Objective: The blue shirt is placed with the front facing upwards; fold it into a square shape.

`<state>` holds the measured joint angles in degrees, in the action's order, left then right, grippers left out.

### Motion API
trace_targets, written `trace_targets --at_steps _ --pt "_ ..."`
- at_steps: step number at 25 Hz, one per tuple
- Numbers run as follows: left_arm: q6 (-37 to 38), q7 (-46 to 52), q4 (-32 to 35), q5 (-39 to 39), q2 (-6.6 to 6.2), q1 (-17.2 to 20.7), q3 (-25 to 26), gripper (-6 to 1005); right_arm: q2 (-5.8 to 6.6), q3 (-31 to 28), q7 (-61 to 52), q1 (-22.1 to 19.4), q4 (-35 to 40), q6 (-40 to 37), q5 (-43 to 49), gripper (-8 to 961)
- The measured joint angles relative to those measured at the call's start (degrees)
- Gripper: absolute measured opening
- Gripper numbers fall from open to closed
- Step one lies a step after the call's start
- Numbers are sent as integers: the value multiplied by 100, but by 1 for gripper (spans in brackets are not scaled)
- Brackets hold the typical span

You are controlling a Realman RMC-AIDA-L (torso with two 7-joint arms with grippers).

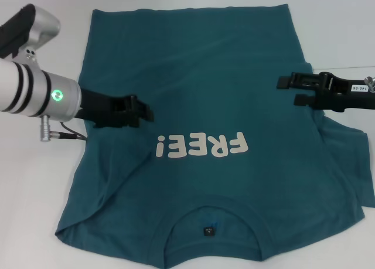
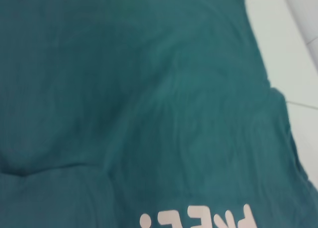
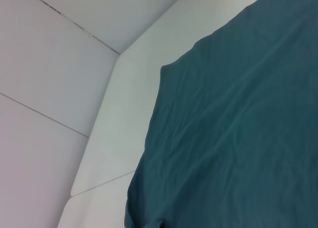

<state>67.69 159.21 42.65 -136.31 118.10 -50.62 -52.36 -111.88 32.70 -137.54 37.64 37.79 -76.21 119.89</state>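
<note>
A big white table is seen, and almost all of it is covered by the large dark teal-blue cotton T-shirt, which is laid flat with the front up. The round collar is placed at the near edge, close to the robot, and the hem is placed at the far side. The white "FREE!" letters are seen across the chest, and a small dark tag is seen inside the collar. The sleeve on the robot's left looks tucked in already, while the sleeve on the right lies flat, sticking out to the side, so it is judged that the side folds are being worked on and the square is not made yet. The left gripper is held over the cloth, just beside the letters. The right gripper is held over the right side of the shirt, near the outspread sleeve. Nothing is held by either gripper, as far as can be seen, and the right fingers are wide open, but whether the left ones are wide or narrow cannot be told. Next, an edge of cloth should be pinched on each side and carried over evenly. The right sleeve may get in the way. Nothing else is seen on the table.
</note>
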Motion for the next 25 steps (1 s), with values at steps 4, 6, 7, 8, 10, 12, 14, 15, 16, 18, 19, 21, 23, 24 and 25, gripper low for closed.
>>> trace_targets --at_steps 4,6,7,8,10,12,14,15,16,18,19,21,23,24,25 --pt "125 -31 382 161 -43 386 129 394 18 3 0 -5 0 2 0 895" --pt "241 -136 474 225 -108 617 280 437 36 25 -2 -13 0 1 12 895" --pt "280 -204 488 251 -133 681 332 459 47 36 -9 -13 0 -7 26 895" --pt "324 -318 493 286 -167 777 401 480 58 41 -22 -14 0 -14 38 895" --pt "343 -528 465 316 -206 907 495 523 71 47 -39 -10 0 -32 48 895" --pt "321 -748 409 321 -211 975 568 566 74 48 -50 -5 -1 -39 50 895" --pt "287 -999 299 324 -184 1012 658 626 76 49 -56 -3 -26 -32 51 896" --pt "282 -1069 251 325 -171 1017 686 663 83 50 -60 -1 -46 -31 52 896" --pt "278 -1102 199 326 -167 1017 700 700 94 54 -71 3 -65 -40 54 896" --pt "275 -1126 154 327 -163 1016 710 775 136 91 -135 28 -82 -86 73 896" --pt "252 -1161 94 328 -141 1010 712 813 181 147 -219 57 -88 -109 113 896" --pt "240 -1194 91 330 -124 1003 713 947 324 331 -486 150 -99 -140 277 896" --pt "236 -1218 92 331 -117 988 710 947 494 527 -767 273 -121 -155 486 896" --pt "234 -1219 92 331 -116 978 698 947 582 608 -879 340 -136 -174 594 896" --pt "232 -1219 90 332 -115 971 690 947 670 667 -961 410 -146 -206 704 896"
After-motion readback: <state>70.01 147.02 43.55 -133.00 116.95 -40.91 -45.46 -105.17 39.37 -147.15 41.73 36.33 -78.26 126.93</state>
